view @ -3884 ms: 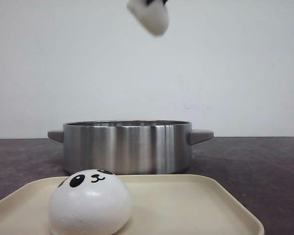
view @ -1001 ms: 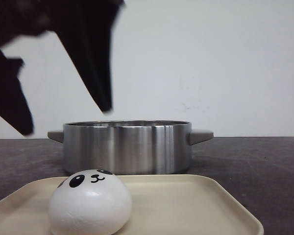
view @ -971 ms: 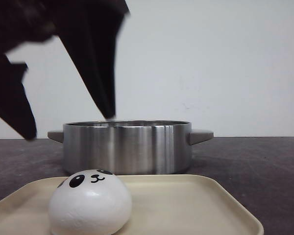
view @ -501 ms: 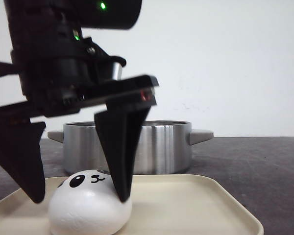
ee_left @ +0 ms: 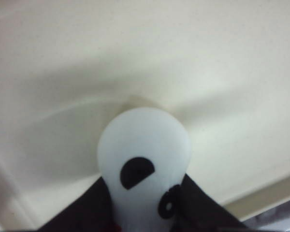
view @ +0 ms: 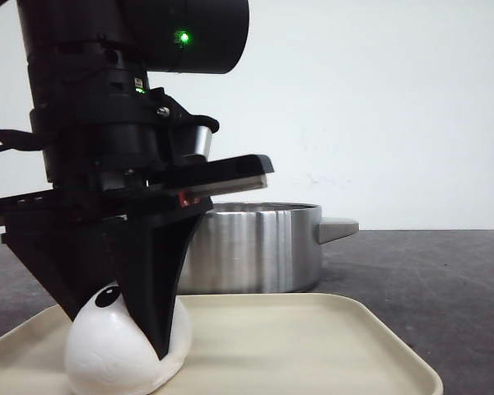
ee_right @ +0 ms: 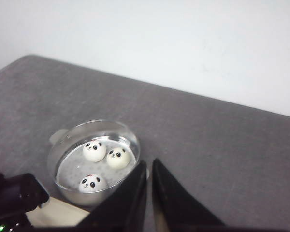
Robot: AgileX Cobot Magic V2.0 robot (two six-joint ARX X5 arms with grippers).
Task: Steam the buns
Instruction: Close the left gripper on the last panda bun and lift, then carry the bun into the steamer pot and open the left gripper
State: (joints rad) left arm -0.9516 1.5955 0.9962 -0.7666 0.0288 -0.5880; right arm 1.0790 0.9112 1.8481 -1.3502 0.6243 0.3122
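The left pincer point(view: 111, 325) is clamped on a bun point(view: 123, 350), its two black fingers point(view: 152, 280) pressing the soft white dome from either side so that it bulges narrow and tall. That bun sits on the cream tray point(view: 313, 346) at the near left, roughly the tray's 8 o'clock, and its base touches the tray floor. One black panda eye shows just beside the left finger.

In the left wrist view the same bun point(ee_left: 144, 169) appears squeezed between the dark fingers point(ee_left: 203, 208), an ear patch and an eye turned toward the camera, with the tray point(ee_left: 135, 58) filling the picture behind it.

Behind the tray, at its 12 o'clock, stands a steel pot point(view: 255, 247) on the dark worktop point(view: 428, 271); its right handle point(view: 337, 226) juts out, while the left side is hidden by the arm.

From the right wrist view the pot point(ee_right: 94, 162) holds three more buns: one point(ee_right: 94, 151) at about 11 o'clock, one point(ee_right: 118, 157) just beside it at about 2 o'clock, and one point(ee_right: 91, 183) at 6 o'clock, apart from the pair. All three sit face up.

The right pincer point(ee_right: 150, 186) hangs high above the worktop point(ee_right: 222, 145), well away from the pot; its fingers look nearly together with only a thin slit between them and nothing held, and the tips lie in view.
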